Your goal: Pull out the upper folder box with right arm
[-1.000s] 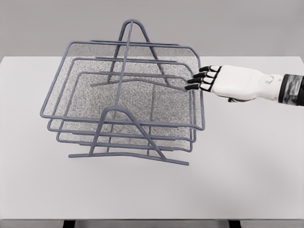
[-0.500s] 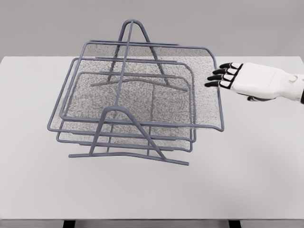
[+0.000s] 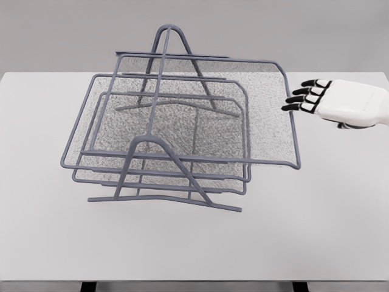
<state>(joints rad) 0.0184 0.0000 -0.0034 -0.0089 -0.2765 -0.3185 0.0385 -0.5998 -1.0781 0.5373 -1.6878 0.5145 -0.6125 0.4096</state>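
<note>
Three mesh trays sit stacked in a grey wire rack (image 3: pixel 164 182) on the white worktop (image 3: pixel 194 243), just to the left of the right hand (image 3: pixel 302 99). Nearest the viewer, the rack's base rails and front arch rest on the worktop. Above them, the two lower trays (image 3: pixel 158 131) lie aligned inside the frame. The upper folder box (image 3: pixel 267 115) projects sideways from the rack toward the hand, its right rim hooked by the dark fingertips (image 3: pixel 289 107). Farther back and to the right, the hand hovers above the worktop with fingers extended and slightly spread, pulling the box out, its white palm reaching the picture's right edge.
</note>
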